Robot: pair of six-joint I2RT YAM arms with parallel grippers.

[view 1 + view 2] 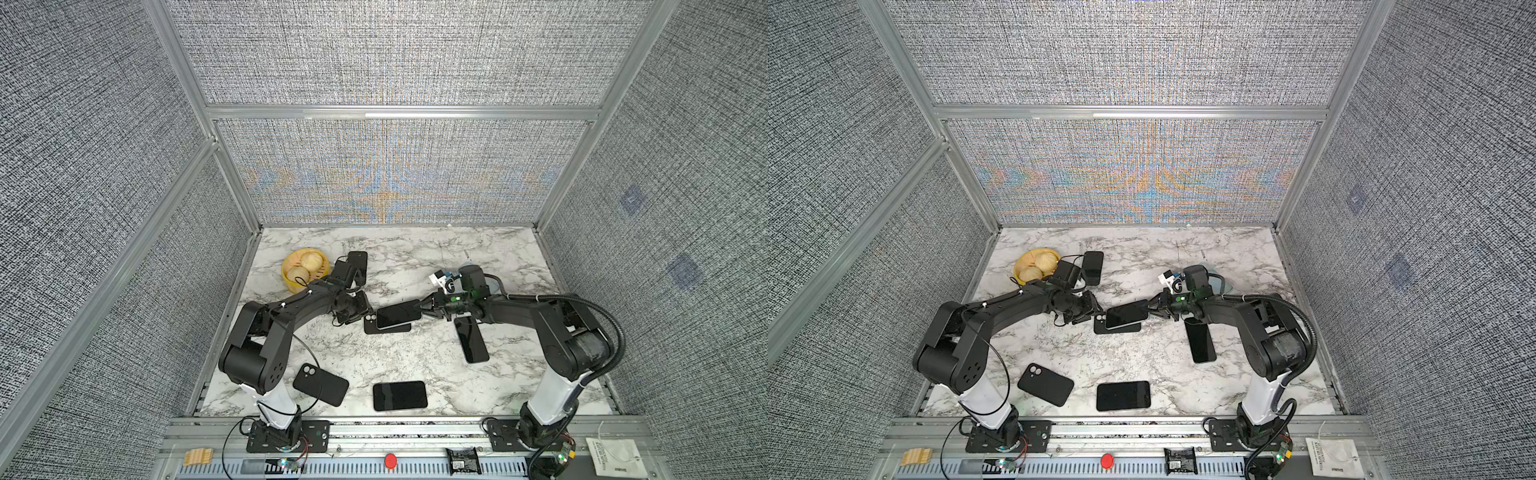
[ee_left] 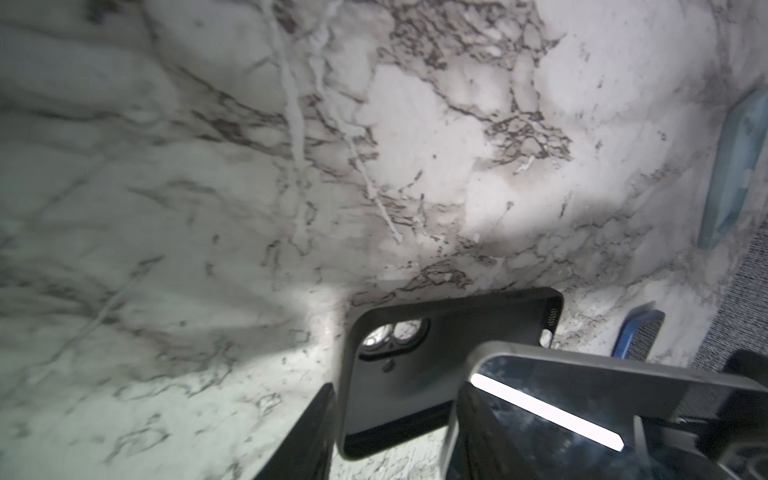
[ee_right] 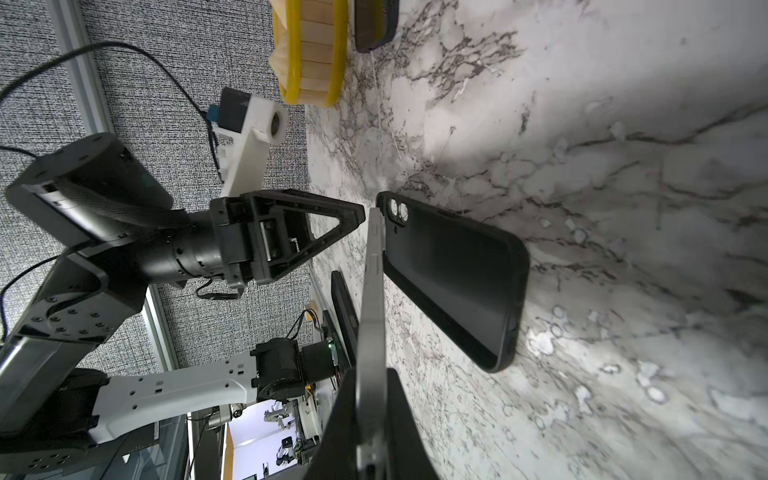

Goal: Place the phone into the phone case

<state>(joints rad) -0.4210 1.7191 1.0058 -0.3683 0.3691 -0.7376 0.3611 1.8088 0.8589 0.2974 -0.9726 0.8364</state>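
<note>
- Nearest me, a spare phone (image 1: pixel 400 395) lies flat, screen up, with a spare case (image 1: pixel 320 384) beside it, back up.
- Further in, mid-table, the phone (image 1: pixel 395 315) hangs tilted just over the open case (image 3: pixel 457 274), not yet seated; its left end is nearest the case's lens cutout.
- Right gripper (image 1: pixel 422 309) pinches the phone's right-hand short end, fingers pressed on both faces.
- Left gripper (image 1: pixel 360 316) sits at the other end, fingers spread, holding nothing.
- I judge the phone rigid, slick and fairly heavy, so a firm pinch across its faces near an end suits it. The case looks soft and light, likely to slide, so I would pin a rim.
- Farthest, a basket (image 1: pixel 305 268) of buns stands at the far left.
</note>
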